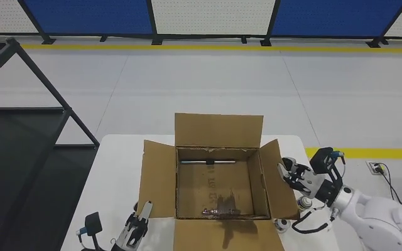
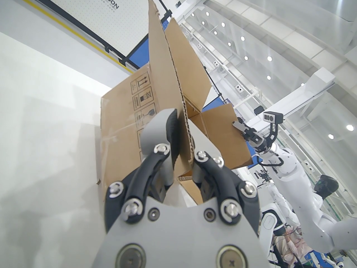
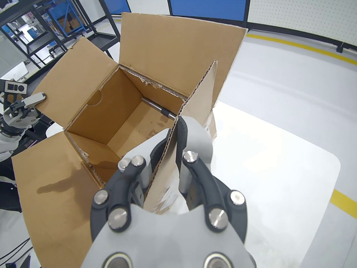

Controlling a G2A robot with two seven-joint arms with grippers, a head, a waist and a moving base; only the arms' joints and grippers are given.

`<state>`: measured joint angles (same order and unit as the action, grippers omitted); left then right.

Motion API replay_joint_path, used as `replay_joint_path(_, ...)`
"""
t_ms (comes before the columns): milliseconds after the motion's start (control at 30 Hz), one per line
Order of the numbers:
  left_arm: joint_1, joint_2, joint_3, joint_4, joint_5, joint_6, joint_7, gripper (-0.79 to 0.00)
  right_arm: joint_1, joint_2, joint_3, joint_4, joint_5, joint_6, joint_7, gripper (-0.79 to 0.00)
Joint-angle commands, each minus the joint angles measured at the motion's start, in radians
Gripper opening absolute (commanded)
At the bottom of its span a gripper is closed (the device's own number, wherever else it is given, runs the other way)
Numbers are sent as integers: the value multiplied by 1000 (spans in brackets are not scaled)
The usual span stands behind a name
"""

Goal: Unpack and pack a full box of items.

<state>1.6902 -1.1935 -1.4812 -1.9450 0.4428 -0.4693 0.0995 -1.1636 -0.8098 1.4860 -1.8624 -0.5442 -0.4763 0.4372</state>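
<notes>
Four flaps, top view: spread out from the box (image 1: 213,188), upright on the table (image 1: 119,188); a rod (image 1: 207,162) lies inside along the far wall.
Left wrist view: left gripper (image 2: 182,125) pinches the left flap (image 2: 159,57) edge between its fingers.
Right wrist view: right gripper (image 3: 171,135) fingers clamp the right flap (image 3: 205,93) edge; rod at the box floor's far side.

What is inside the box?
One metal rod lies on the box floor against the far wall. The near wall hides the floor's closest strip.
</notes>
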Motion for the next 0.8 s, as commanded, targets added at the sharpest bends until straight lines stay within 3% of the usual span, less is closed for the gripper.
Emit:
replay_joint_path(0,0,0,0,0,0,0,0,-785,-11,-1,3,-6,-20,-7,-19,-785)
replay_joint_path(267,0,0,0,0,0,0,0,-785,-33,-5,11,-12,-31,11,-13,-785)
replay_joint_path(533,0,0,0,0,0,0,0,-785,38,-3,-3,-51,40,109,222,-785)
replay_joint_path(767,0,0,0,0,0,0,0,-785,100,-3,-17,-90,77,174,336,-785)
